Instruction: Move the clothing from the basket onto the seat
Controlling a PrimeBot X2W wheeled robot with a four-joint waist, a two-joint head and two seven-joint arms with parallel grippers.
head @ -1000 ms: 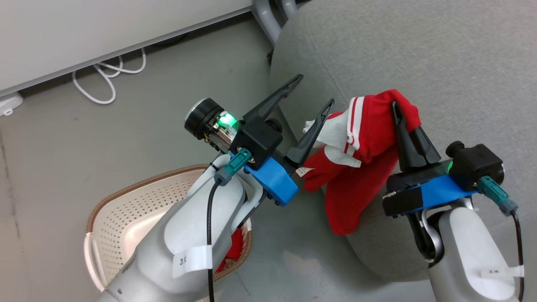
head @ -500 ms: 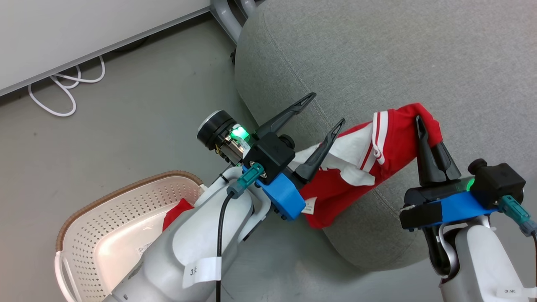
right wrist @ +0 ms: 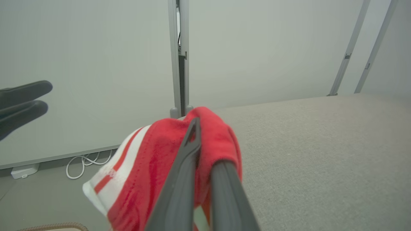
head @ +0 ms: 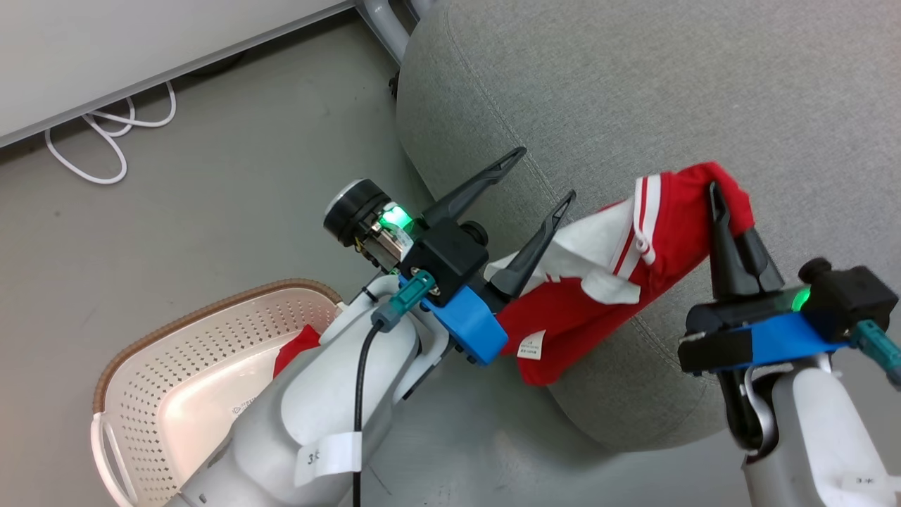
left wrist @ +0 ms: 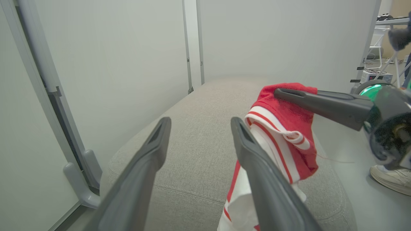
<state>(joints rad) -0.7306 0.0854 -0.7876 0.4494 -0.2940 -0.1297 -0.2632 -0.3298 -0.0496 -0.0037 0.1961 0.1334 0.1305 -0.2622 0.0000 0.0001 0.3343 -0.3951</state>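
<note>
Over the seat (head: 633, 84) edge, the right gripper (head: 716, 193) pinches the red garment (head: 676, 225), seemingly limp and light, by its bunched top; the left gripper (head: 545, 172) gapes empty.

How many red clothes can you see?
2. One red garment hangs from the right hand over the seat edge; another red piece peeks from the basket. More may be hidden.

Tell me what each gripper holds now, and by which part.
The right gripper is shut on a red garment, pinching a fold at its raised end, near the white stripes. The left gripper is open and holds nothing.
</note>
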